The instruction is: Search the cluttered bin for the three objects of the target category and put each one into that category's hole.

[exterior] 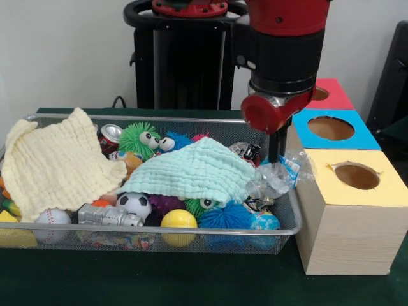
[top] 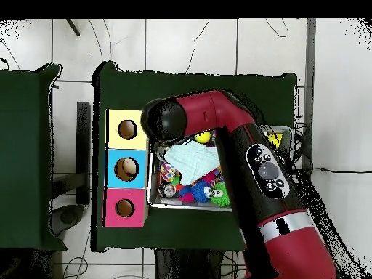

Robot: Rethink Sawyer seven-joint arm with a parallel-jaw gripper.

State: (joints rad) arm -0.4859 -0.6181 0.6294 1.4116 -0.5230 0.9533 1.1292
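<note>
- Arm [exterior: 284, 57] came down from above at the bin's [exterior: 280, 245] box-side end; in overhead view it covered much of the bin.
- Gripper [exterior: 275, 159] sat low at that end, with a crushed clear plastic bottle right at its tip; it seemed clamped on the bottle, though the fingertips were hidden behind it.
- Bottle hung just over the bin's rim, beside the yellow box [exterior: 350, 217], not over any hole.
- Three boxes stood in a row next to the bin: yellow box nearest the camera in front view, blue box [exterior: 331, 131] in the middle, red box [exterior: 331, 94] farthest; each had a round hole on top.
- Yellow hole's [exterior: 357, 175] paper edge looked torn.
- Bin was mesh wire, full of clutter.
- Yellow cloth [exterior: 54, 166] draped over the end away from the boxes.
- Mint cloth [exterior: 197, 171] lay over the middle, touching the bottle's side.
- Green fuzzy toy [exterior: 139, 139] with eyes and a soda can [exterior: 109, 135] sat by the bin's back wall.
- Along the front wall: baseball [exterior: 52, 220], silver toy [exterior: 108, 217], soccer ball [exterior: 134, 204], yellow ball [exterior: 178, 222], blue spiky ball [exterior: 224, 218], globe ball [exterior: 263, 222].
- Table [exterior: 191, 280] was dark green.
</note>
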